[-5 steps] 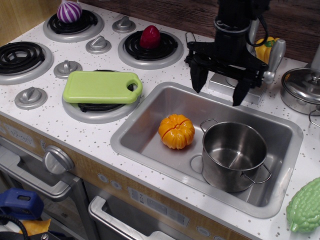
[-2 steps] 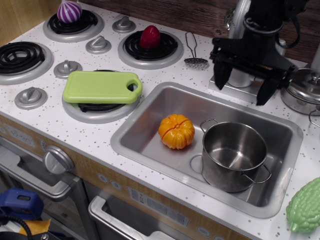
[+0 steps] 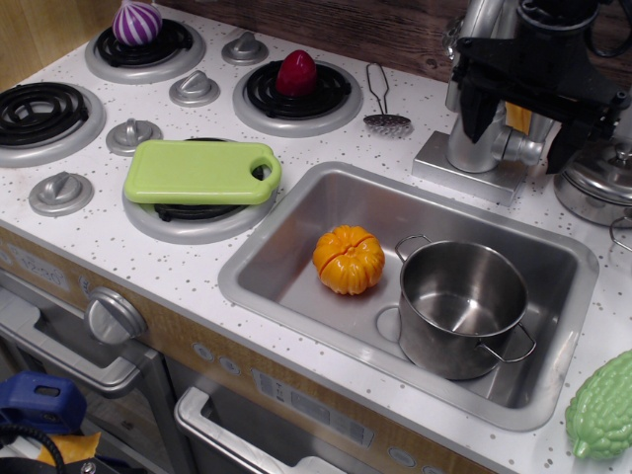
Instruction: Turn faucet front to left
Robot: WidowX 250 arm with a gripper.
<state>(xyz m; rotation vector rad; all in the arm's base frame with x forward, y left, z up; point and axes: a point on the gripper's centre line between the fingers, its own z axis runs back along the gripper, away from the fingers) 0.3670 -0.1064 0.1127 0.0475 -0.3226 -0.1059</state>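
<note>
Risen and drifted right since a moment ago: the black tool point(image 3: 523, 120), formerly low over the sink's back edge, now higher and partly cut off by the top of the frame. Fingers spread wide, holding nothing, one dark fingertip point(image 3: 473, 123) hanging left and the other over toward the right edge. Directly behind and between those fingers, the faucet point(image 3: 476, 138): silver cylindrical body upright on its square base plate at the back rim of the sink point(image 3: 296, 286), side lever poking right, spout rising out of view behind the tool, so its heading impossible to tell. A glimpse of something yellow just behind the faucet body. Left of the base, lying on the white speckled table point(image 3: 188, 267), a small wire-handled masher point(image 3: 383, 104). Down in the sink, an orange pumpkin point(image 3: 349, 260) just beside a steel pot point(image 3: 462, 305) with two loop handles. At the right edge, a second steel pot with lid point(image 3: 595, 178), and lower down a green bumpy gourd point(image 3: 602, 407). Farther left, a lime cutting board point(image 3: 200, 172) resting over a burner, a red vegetable point(image 3: 296, 72) on another burner, a purple-striped onion point(image 3: 137, 22) on the far one.
</note>
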